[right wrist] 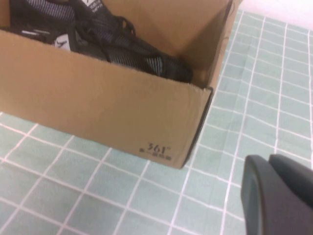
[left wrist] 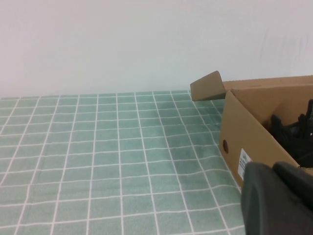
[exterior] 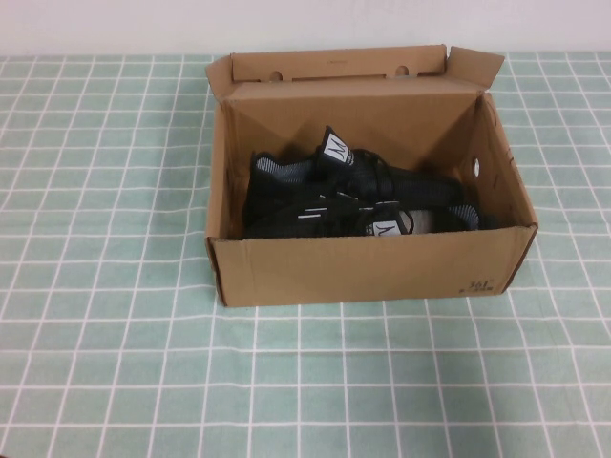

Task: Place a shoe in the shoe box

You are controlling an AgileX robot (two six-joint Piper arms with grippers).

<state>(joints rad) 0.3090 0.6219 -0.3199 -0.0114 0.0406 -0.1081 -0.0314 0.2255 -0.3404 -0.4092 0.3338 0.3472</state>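
Note:
The brown cardboard shoe box [exterior: 372, 272] stands open at the table's middle, its flap lid folded back. Two black sneakers lie inside it: one shoe [exterior: 296, 181] toward the left and back, the other [exterior: 401, 212] along the front wall, both with white tongue tabs. Neither gripper shows in the high view. My left gripper [left wrist: 273, 169] is shut and empty, off the box's left side [left wrist: 239, 132]. My right gripper [right wrist: 268, 161] is shut and empty, off the box's front right corner [right wrist: 107, 112], with the shoes [right wrist: 122, 46] inside.
A green checked tablecloth [exterior: 115, 363] covers the table, with a white wall [left wrist: 146, 44] behind. The box's small side flaps [exterior: 475, 65] stick outward at the back corners.

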